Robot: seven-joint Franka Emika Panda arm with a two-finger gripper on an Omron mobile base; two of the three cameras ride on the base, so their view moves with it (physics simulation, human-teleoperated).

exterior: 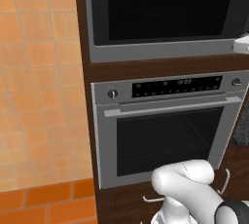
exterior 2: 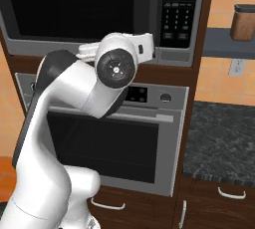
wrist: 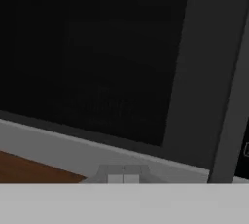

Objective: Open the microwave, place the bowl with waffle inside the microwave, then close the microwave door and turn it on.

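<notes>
Jaws together, holding nothing, gripper close before the microwave door, near its lower frame. The microwave, above the oven, looks shut; whether the bowl is inside, I cannot tell.

The microwave, built into dark wood cabinetry, has its black glass microwave door shut.
</notes>
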